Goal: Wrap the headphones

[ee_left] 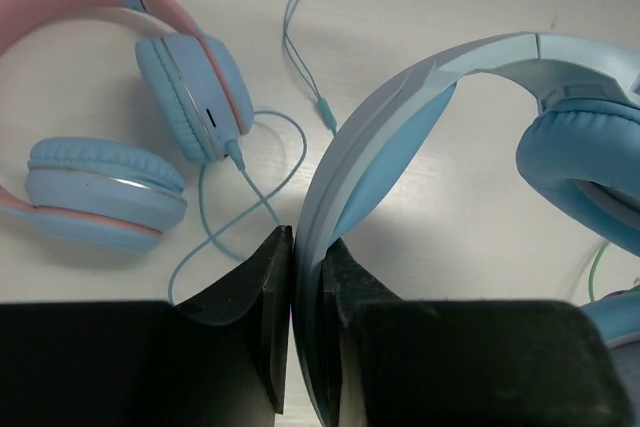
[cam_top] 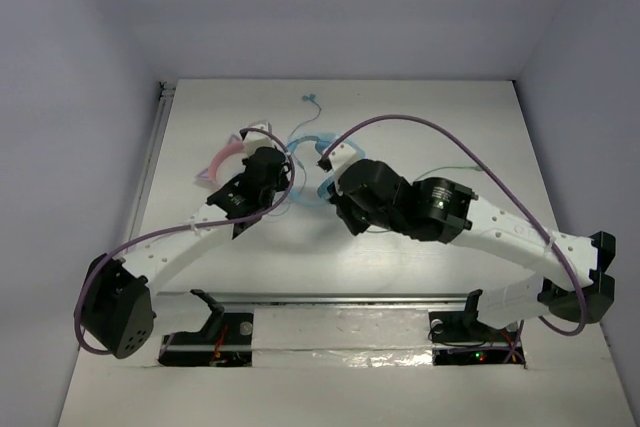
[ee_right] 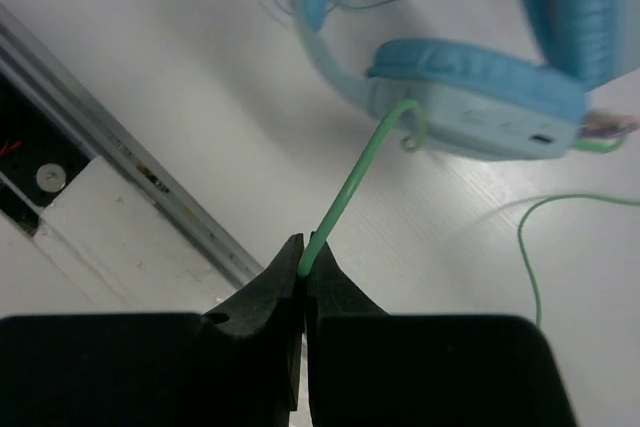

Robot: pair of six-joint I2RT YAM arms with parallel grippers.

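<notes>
Left pincer clamps the smooth headband of light-blue padded headphones; right pincer pinches their thin pale-green cable.

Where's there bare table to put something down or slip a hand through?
Bare table at the far right, beyond the right arm, and the near strip between the arms and the rail. Crowded at centre-left: the headphones, the cat-ear headphones, loose cables, left gripper and right gripper.

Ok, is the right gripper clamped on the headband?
No, the right gripper is pinching the thin green cable that leads to the ear cup; the left gripper has the headband.
</notes>
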